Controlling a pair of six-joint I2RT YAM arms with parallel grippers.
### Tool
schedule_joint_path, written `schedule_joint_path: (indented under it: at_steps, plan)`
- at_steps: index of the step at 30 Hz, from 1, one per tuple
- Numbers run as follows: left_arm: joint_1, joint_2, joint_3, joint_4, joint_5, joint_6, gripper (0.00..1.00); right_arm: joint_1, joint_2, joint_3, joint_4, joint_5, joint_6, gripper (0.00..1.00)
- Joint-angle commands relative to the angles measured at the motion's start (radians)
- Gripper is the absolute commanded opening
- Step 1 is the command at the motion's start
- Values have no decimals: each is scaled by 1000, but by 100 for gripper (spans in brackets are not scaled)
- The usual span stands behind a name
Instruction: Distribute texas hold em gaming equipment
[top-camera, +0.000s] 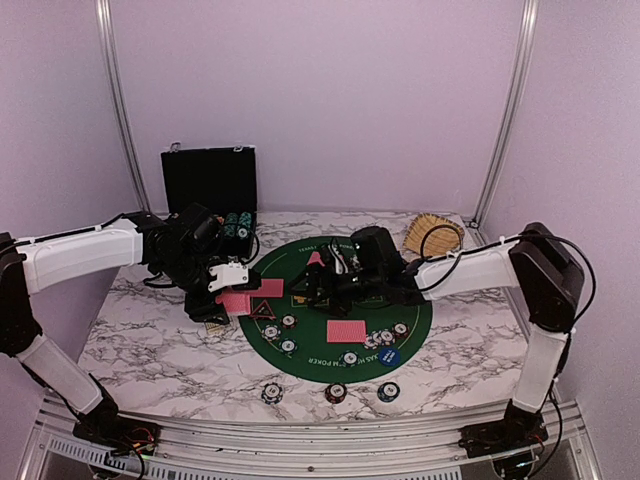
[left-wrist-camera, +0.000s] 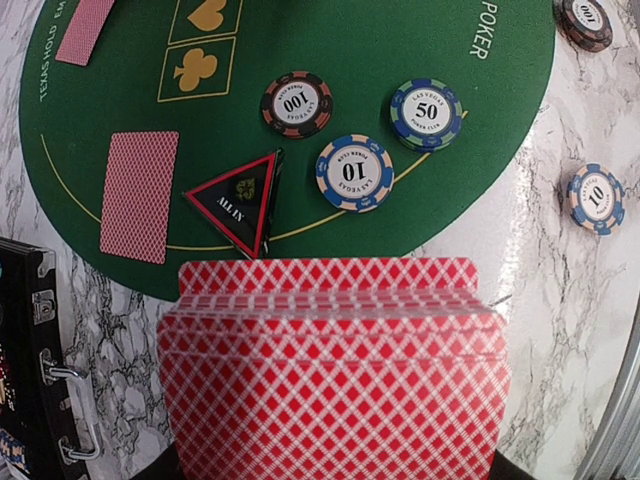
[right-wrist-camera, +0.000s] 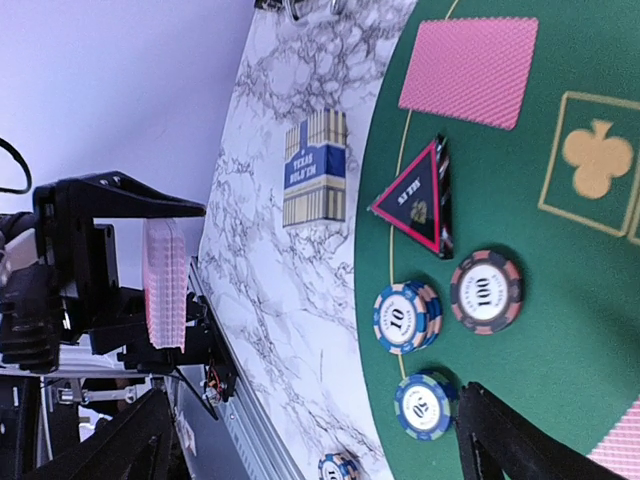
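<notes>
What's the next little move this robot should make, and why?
Probably the right gripper, open and empty over the green mat, should reach toward the deck of cards clamped in the left gripper to take one card for dealing.

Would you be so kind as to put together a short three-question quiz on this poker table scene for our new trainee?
1. True or false: the left gripper holds the deck of red-backed cards.
2. What is printed on the triangle marker? A) ALL IN B) DEALER C) FOLD
3. Fill in the blank: the right gripper has its jaws ___.
Key: 1 true; 2 A; 3 open.
</notes>
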Motion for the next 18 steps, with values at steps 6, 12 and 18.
schedule_joint_path:
  at_steps: [6, 12, 18]
  plan:
    - [-2, -18, 45, -24, 30, -13, 32, 80, 145, 82, 248, -105, 173, 91]
    - [-2, -14, 42, -23, 30, -12, 32, 105, 195, 108, 348, -133, 240, 90]
    - [-2, -12, 44, -24, 35, -15, 31, 115, 251, 148, 432, -158, 296, 84]
